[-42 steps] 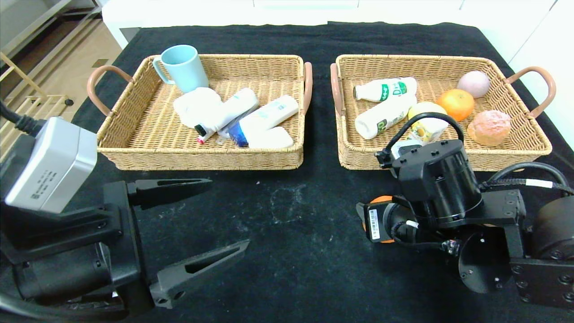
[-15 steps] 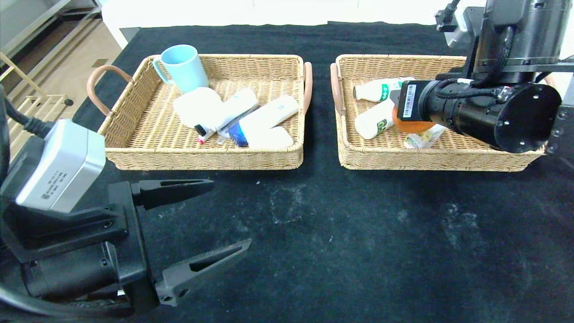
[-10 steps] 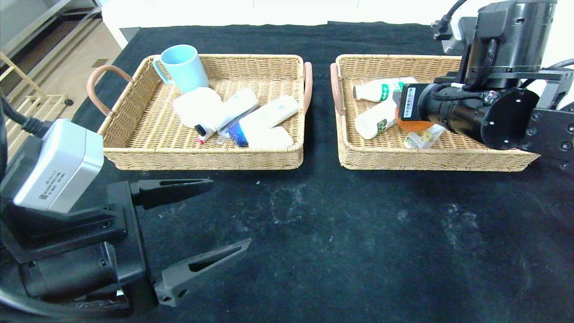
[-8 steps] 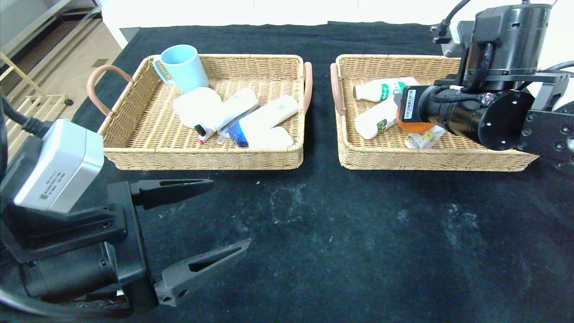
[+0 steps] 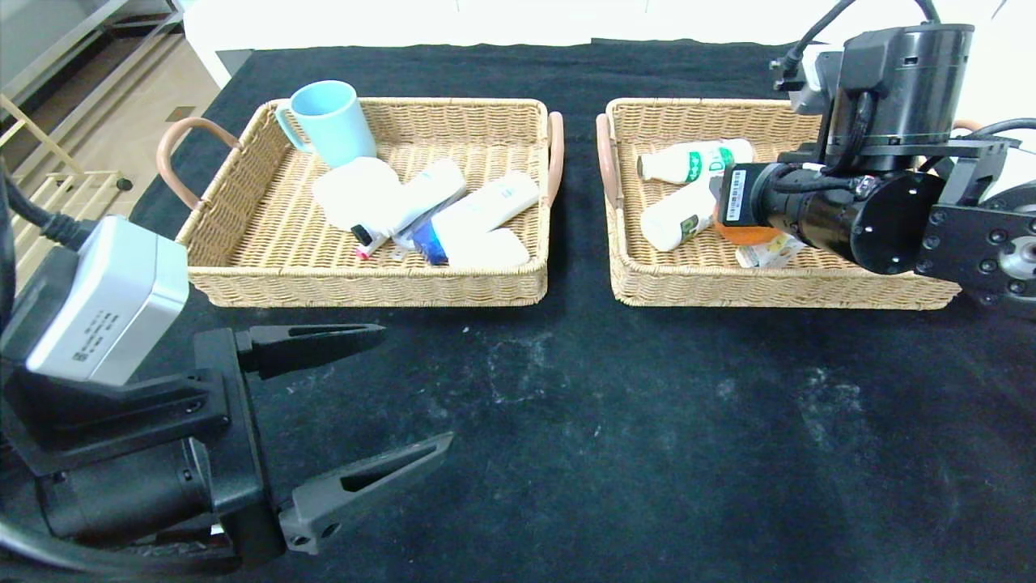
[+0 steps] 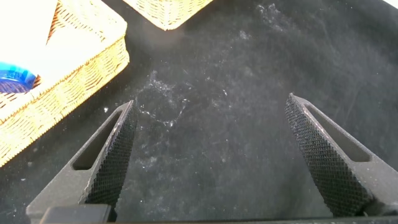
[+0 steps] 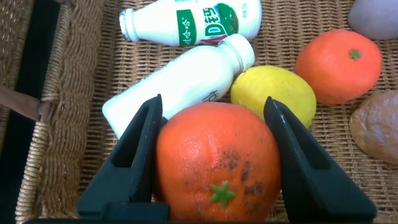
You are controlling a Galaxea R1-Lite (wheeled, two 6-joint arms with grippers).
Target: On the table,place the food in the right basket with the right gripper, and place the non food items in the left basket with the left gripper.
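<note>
We see the right gripper (image 7: pixel 214 155) over the right basket (image 5: pixel 777 283), its two black fingers (image 7: pixel 140 155) clamped on either side of an orange (image 7: pixel 217 163). In the head view only a sliver of that fruit shows beneath the arm's black wrist. Under and around the held orange lie the other foods in the basket: two white milk bottles with green labels (image 7: pixel 193 22), one slanting beside the other, a yellow lemon (image 7: pixel 273 93) just beside the held fruit, a second orange (image 7: pixel 339 65) farther toward the basket's outer side, and a brownish rough-skinned piece (image 7: pixel 376 127) at the edge of the wrist view that we cannot identify. A small clear-wrapped packet (image 5: pixel 765 255) peeks out below the arm in the head view.

The left gripper (image 5: pixel 364 397) sits parked low over the black-clothed table (image 5: pixel 566 421), near its front edge, its long fingers spread wide with nothing between them.

The left basket (image 5: pixel 364 283) holds a light blue mug (image 5: pixel 328 121) in its far corner, a white tube bottle with a blue cap (image 5: pixel 477 212), a wavy white bottle with a dark tip (image 5: pixel 409 206) and other white pieces crowded against them.
</note>
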